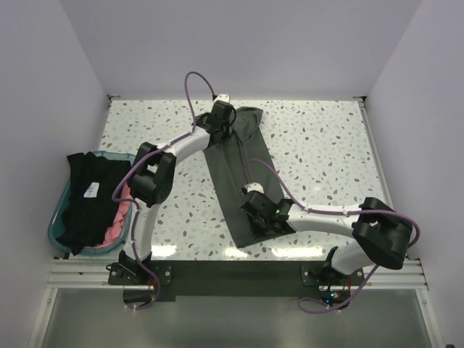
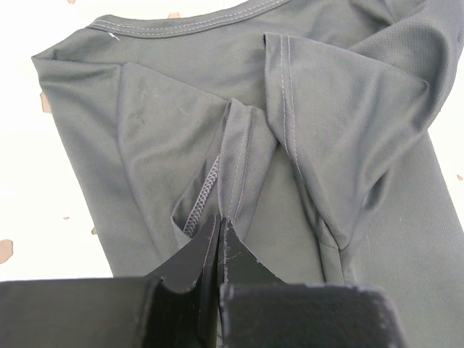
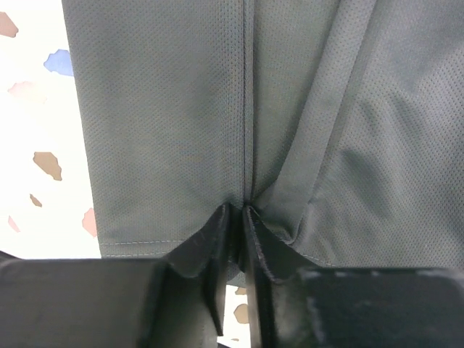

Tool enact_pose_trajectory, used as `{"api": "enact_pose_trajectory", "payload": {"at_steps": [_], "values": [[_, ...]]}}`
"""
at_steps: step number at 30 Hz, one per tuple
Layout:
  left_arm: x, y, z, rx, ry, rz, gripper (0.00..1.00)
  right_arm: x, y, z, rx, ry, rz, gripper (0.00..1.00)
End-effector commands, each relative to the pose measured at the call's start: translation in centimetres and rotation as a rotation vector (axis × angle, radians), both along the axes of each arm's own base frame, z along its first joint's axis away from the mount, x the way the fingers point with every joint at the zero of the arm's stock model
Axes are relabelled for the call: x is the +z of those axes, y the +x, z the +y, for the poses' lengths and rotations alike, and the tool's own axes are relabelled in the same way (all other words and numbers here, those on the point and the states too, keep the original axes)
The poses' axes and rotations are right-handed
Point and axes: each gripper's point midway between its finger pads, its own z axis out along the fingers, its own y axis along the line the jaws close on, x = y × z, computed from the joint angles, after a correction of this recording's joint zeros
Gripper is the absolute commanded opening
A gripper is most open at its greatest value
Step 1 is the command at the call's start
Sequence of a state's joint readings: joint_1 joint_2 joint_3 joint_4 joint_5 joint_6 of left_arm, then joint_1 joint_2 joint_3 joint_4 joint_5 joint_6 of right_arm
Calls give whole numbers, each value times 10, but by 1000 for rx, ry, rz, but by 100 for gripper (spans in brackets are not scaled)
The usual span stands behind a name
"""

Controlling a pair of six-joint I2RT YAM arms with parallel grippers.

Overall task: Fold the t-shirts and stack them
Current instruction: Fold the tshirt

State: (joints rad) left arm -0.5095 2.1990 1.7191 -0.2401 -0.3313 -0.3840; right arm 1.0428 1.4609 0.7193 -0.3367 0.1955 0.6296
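- Top view: olive-green t-shirt (image 1: 239, 170) lies on the counter (image 1: 326, 159) as a long narrow strip, about mid-counter. It runs far to near, w/ the near end slightly to the right.
- Left tool (image 1: 226, 134) sits on the far end of the strip. Right tool (image 1: 255, 217) sits on the near end, close to the counter's near edge.
- Teal tub (image 1: 52, 225) stands at the left edge of the counter, well apart from the strip. Black t-shirt (image 1: 87, 196) is draped in it and over its far rim. Pink t-shirt (image 1: 116, 225) is only partly seen, at the tub's right side beside the black one.
- Left wrist view: left tool (image 2: 220, 217) is clenched, w/ fingertips pinching a raised ridge of the olive-green t-shirt (image 2: 145, 145).
- Collar (image 2: 188, 25) lies at the far side. A stitched sleeve (image 2: 341, 109) is folded inward on the right. Bare counter (image 2: 29, 181) shows on the left.
- Right wrist view: right tool (image 3: 235, 210) has its fingers almost together, grasping a raised crease of the olive-green t-shirt (image 3: 159, 109).
- Grip point is just beyond the hem (image 3: 145, 244). Cloth puckers to the right of the grip and lies flat to the left. Speckled counter (image 3: 36, 109) shows on the left.
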Motion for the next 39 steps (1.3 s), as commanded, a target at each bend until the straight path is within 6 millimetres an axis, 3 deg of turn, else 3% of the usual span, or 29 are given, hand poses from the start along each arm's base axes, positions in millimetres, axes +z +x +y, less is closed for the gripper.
{"api": "enact_pose_trajectory", "payload": {"at_steps": [1, 6, 14, 25, 30, 39], "values": [[45, 12, 2, 41, -67, -110, 0, 3, -7, 4, -13, 39, 11, 15], [44, 10, 3, 49, -70, -110, 0, 6, -9, 7, -15, 57, 15, 13], [45, 10, 4, 51, -76, -115, 0, 1, -16, 9, -1, 40, 34, 28], [45, 10, 7, 53, -77, -114, 0, 2, -23, 5, 16, -38, 11, 34], [43, 10, 8, 51, -78, -108, 0, 11, -21, 7, 9, -27, -15, 30], [42, 8, 10, 51, -81, -106, 0, 18, -22, 14, 27, -9, -22, 11]]}}
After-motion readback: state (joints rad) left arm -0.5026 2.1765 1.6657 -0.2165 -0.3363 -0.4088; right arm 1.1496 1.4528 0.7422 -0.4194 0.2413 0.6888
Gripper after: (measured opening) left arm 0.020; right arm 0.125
